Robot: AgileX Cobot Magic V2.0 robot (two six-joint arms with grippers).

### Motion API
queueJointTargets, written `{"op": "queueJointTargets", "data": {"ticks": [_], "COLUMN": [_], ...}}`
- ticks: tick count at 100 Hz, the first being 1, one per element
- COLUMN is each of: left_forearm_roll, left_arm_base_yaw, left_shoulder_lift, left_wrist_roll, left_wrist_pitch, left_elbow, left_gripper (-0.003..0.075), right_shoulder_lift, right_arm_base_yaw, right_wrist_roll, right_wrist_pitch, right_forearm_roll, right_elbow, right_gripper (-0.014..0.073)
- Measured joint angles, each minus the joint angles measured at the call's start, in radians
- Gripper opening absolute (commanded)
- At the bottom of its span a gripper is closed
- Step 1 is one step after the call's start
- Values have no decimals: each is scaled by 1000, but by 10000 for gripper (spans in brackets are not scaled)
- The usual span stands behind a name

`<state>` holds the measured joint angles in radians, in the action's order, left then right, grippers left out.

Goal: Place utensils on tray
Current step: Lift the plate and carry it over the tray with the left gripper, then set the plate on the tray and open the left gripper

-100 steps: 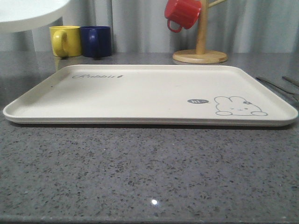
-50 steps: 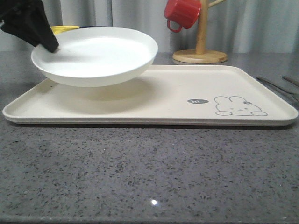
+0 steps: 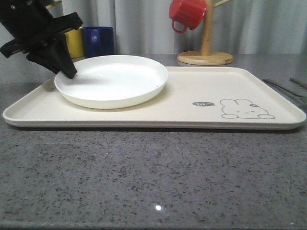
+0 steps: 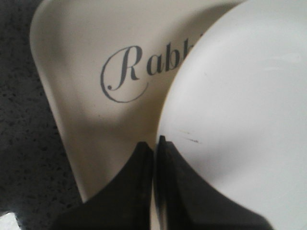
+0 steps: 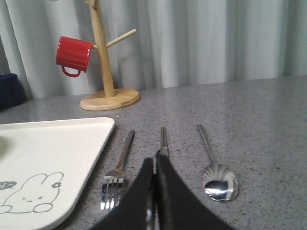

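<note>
The cream tray (image 3: pixel 201 84) with its rabbit drawing lies across the middle of the table. A round white plate (image 3: pixel 112 79) rests on the tray's left half, and my left gripper (image 3: pixel 70 73) is shut on its left rim. The left wrist view shows those fingers (image 4: pixel 154 143) pinching the plate (image 4: pixel 240 96) edge over the "Rabbit" lettering on the tray (image 4: pixel 81 48). To the right of the tray, the fork (image 5: pixel 117 170), the knife (image 5: pixel 163 139) and the spoon (image 5: pixel 218 184) lie side by side on the table. My right gripper (image 5: pixel 154 160) hangs shut over the near end of the knife.
A wooden mug tree (image 3: pixel 205 45) with a red mug (image 3: pixel 187 13) stands behind the tray. A yellow mug (image 3: pixel 74 42) and a blue mug (image 3: pixel 99 41) stand at the back left. Grey speckled counter runs along the front, and handle ends of the utensils (image 3: pixel 280 87) show at the right edge.
The white plate came in from the upper left in my left gripper and has come down onto the tray's left half. The tray and utensils have not moved.
</note>
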<state>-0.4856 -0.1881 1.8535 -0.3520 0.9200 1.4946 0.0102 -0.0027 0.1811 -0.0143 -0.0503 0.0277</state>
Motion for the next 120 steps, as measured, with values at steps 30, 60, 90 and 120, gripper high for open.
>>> {"op": "queueJointTargets", "data": {"ticks": [30,60,90,120], "left_forearm_roll": [0,0,11,75], "left_arm_base_yaw": [0,-2,-2,-2], "left_shoulder_lift": [0,-10,-226,-592], "left_wrist_roll": [2,2,2,2], "left_wrist_pitch": [-2,-57,-242,-526], "left_elbow": [0,0,-97,-450], "left_gripper": [288,445,445,445], "right_shoulder_lift": [0,0,0,0], "right_arm_base_yaw": [0,0,0,0], "right_wrist_roll": [0,0,0,0], "right_wrist_pitch": [0,0,0,0], "right_forearm_roll": [0,0,0,0], "right_elbow": [0,0,0,0], "right_gripper": [-69,-69,-69,-69]}}
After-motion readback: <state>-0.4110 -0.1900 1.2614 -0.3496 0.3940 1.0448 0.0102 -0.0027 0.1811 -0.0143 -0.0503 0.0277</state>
